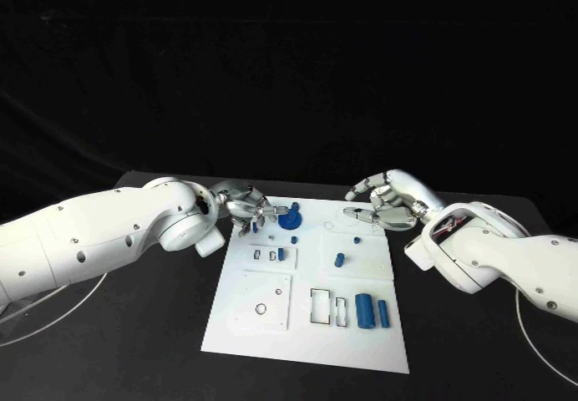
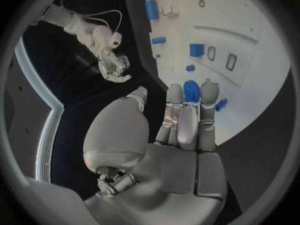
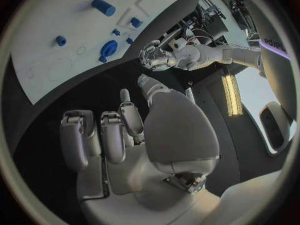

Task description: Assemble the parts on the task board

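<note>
Both robot hands held nothing: left robot hand (image 1: 245, 203) hovered, fingers apart, at the round blue part (image 1: 289, 219); a careless reach could have toppled it.

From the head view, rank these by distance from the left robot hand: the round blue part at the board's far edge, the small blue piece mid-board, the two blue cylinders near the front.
1. Round blue part, right beside the left robot hand.
2. Small blue piece, mid-board.
3. Two blue cylinders, near the front.
</note>
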Robot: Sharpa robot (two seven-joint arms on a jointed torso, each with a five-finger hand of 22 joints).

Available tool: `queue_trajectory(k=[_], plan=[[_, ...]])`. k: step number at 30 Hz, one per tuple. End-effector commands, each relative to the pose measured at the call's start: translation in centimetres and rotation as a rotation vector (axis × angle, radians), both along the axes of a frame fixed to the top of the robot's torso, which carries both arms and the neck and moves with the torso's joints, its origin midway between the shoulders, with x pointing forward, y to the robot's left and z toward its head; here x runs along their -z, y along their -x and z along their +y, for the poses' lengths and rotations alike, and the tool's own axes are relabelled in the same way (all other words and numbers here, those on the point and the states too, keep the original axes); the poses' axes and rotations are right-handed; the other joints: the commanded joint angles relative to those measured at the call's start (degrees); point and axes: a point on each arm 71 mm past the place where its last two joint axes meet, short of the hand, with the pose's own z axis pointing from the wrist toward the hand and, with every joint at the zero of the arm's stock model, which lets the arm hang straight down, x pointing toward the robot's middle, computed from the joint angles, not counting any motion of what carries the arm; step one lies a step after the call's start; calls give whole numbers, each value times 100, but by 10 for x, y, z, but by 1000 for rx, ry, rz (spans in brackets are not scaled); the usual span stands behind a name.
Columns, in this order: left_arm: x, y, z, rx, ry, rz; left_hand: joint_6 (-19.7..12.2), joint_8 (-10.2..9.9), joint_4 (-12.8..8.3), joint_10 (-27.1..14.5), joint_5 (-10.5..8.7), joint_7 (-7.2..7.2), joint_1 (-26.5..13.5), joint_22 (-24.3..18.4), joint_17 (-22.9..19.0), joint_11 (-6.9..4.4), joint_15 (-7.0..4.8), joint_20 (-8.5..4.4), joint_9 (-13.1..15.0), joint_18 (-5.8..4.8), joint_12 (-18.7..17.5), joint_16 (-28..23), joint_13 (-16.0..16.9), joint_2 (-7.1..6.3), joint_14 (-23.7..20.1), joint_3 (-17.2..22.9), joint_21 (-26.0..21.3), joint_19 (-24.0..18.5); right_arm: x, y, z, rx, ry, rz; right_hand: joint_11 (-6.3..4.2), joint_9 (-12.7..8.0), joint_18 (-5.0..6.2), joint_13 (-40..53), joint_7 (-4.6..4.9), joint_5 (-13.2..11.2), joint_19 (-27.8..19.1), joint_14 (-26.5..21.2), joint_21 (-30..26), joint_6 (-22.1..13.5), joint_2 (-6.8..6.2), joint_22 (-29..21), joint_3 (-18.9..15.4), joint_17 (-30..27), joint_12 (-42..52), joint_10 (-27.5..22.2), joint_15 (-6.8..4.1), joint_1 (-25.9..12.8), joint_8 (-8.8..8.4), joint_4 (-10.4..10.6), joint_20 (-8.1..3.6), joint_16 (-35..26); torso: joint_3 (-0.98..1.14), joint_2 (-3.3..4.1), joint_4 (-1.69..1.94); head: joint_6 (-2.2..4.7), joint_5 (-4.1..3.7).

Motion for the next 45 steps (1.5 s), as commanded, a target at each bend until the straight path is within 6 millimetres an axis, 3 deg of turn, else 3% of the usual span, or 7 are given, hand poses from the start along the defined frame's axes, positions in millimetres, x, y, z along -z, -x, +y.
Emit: queue_trajectory(k=[1, 3, 9, 16, 22, 37, 45], plan=[[9, 1, 0, 73, -298, 63, 47, 140, 4, 94, -16, -68, -43, 136, 33, -40, -38, -39, 77, -82, 205, 26, 198, 19, 54, -70, 93, 61, 0, -2, -4, 0, -31, 32, -44, 9, 86, 4, -2, 23, 319, 417, 9, 37, -54, 1182, 6, 749, 14, 5, -17, -17, 27, 44, 5, -5, 35, -38, -1, -43, 22], [9, 0, -4, 90, -355, 60, 98, 226, 2, 159, -8, -100, -6, 196, 29, -65, -61, -51, 126, -91, 304, 20, 298, 44, 66, -77, 133, 92, 1, -3, -8, 11, -28, 33, -47, 11, 88, 4, -5, 33, 317, 418, 5, 37, -55, 1180, 4, 750, 15, 8, -20, -30, 34, 57, 2, -5, 38, -45, -3, -56, 25], [8, -5, -14, 116, -468, 37, 146, 568, 6, 710, -18, -232, -120, 992, 549, -191, -177, -156, 381, -231, 1070, 334, 1185, 141, 342, -315, 611, 554, 1, -5, -13, 32, -21, 37, -51, 13, 85, 1, -9, 44, 323, 417, 13, 37, -60, 1186, -4, 747, 16, 12, -25, -59, 47, 86, -3, -7, 34, -50, 13, -79, 37], [8, -9, -26, 151, -538, 29, 130, 698, 7, 1083, -14, -282, -156, 1550, 1080, -240, -225, -211, 516, -329, 1606, 648, 1881, 256, 525, -491, 941, 877, 2, -6, -17, 51, -11, 36, -62, 14, 84, -2, -19, 154, 328, 417, 15, 21, -82, 1190, -6, 742, 21, 22, -36, -81, 71, 132, -16, -11, 24, -36, 9, -93, 38], [12, -11, -36, 168, -555, 36, 124, 727, 9, 1165, -9, -292, -188, 1733, 1279, -249, -234, -224, 554, -362, 1746, 763, 2071, 312, 580, -570, 1046, 982, 2, -7, -18, 61, -7, 35, -65, 14, 86, -10, -22, 220, 324, 415, 7, 9, -96, 1185, -5, 729, 17, 20, -40, -85, 81, 150, -21, -16, 26, -22, 1, -110, 50], [19, -14, -49, 197, -564, 69, 78, 719, 1, 1105, 25, -288, -100, 1812, 1343, -246, -233, -227, 574, -376, 1723, 801, 2041, 343, 593, -599, 1096, 1017, 3, -9, -19, 72, 6, 43, -68, 12, 86, -18, -22, 322, 323, 414, 3, -12, -119, 1184, 8, 727, 13, 18, -43, -66, 93, 161, -26, -19, 24, -15, -14, -146, 43], [21, -13, -53, 214, -560, 84, 65, 714, 1, 1099, 40, -283, -43, 1841, 1376, -242, -227, -223, 581, -381, 1736, 819, 2067, 381, 599, -594, 1114, 1023, 4, -10, -18, 74, 10, 47, -68, 12, 88, -17, -22, 328, 320, 413, -2, -14, -125, 1181, 9, 720, 15, 20, -43, -60, 94, 159, -27, -21, 23, -22, 3, -173, 31]])
